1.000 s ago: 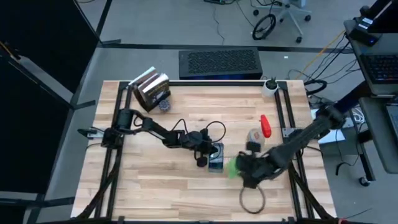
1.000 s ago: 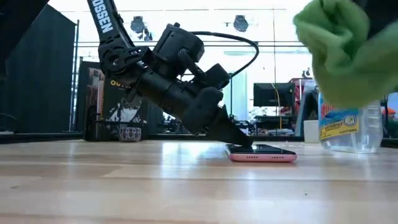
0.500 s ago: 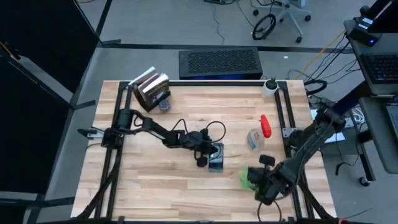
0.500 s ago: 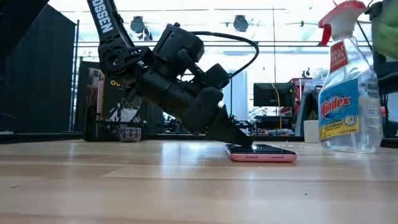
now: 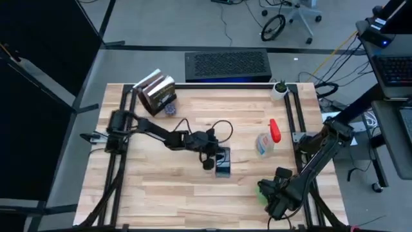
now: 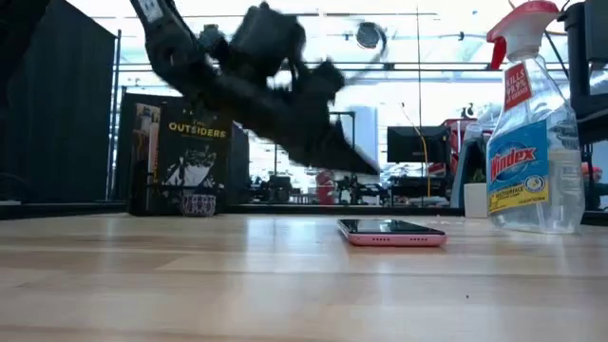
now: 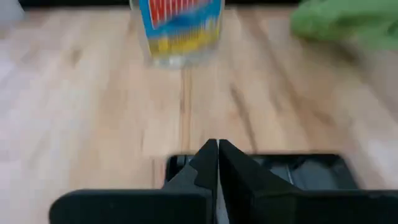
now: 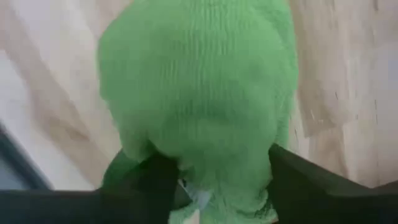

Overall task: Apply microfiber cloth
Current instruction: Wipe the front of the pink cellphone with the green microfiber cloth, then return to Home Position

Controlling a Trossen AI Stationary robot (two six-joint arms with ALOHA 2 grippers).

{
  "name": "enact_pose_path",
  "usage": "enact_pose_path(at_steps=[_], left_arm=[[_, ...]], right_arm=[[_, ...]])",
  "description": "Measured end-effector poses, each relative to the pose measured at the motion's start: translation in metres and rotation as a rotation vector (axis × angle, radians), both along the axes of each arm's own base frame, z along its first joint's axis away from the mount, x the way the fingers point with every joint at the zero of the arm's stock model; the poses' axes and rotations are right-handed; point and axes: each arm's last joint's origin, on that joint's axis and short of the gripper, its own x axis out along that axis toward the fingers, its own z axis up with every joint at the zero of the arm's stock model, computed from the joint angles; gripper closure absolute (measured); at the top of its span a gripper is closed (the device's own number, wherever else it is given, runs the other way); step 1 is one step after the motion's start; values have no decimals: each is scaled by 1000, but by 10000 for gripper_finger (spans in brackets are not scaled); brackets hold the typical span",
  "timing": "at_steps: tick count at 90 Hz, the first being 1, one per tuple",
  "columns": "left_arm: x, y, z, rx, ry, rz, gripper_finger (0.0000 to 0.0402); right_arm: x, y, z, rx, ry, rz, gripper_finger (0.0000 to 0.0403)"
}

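The bright green microfiber cloth (image 8: 199, 93) is bunched in my right gripper (image 8: 211, 186), which is shut on it near the table's front right corner (image 5: 270, 193). The cloth also shows in the left wrist view (image 7: 342, 22). A black phone in a pink case (image 6: 389, 232) lies flat on the wood at the table's middle (image 5: 222, 162). My left gripper (image 7: 217, 149) hovers shut just above the phone, touching nothing; in the low view it (image 6: 366, 163) is clear of it. My right gripper pinches a bunched wad of the cloth (image 8: 205, 168) between its two fingers (image 8: 146, 180), several layers together. The cloth bulges out beyond the fingertips. Whether it touches the table does not show.
A clear Windex spray bottle with a red trigger (image 5: 265, 142) stands right of the phone (image 6: 532, 133). A book (image 5: 158, 92) stands at the back left, with a small object (image 5: 170, 109) beside it. A white cup (image 5: 279, 89) sits at the back right corner.
My right gripper has carried the cloth from beside the phone toward the table's near right corner, out of the low view. My left gripper, whose tips rested on the phone's left end, has risen clear of it. The phone has stayed put.
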Motion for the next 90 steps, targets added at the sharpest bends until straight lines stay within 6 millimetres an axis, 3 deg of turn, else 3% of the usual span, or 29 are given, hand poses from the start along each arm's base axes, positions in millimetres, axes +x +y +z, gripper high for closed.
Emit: enact_pose_path(at_steps=[15,26,49,70,90], left_arm=[[-17,-1,38,16,27,-14,398],[-34,0,57,-2,106,-8,365],[-66,-3,63,-72,366,73,275],[-94,-28,57,-21,377,96,269],[-126,-40,56,-55,227,123,289]], right_arm=[[1,-13,22,14,-134,-84,133],[5,-20,29,-17,-221,-92,117],[35,-32,34,-88,-446,-23,117],[60,-40,24,-64,-585,90,137],[78,-51,2,-15,-730,161,168]])
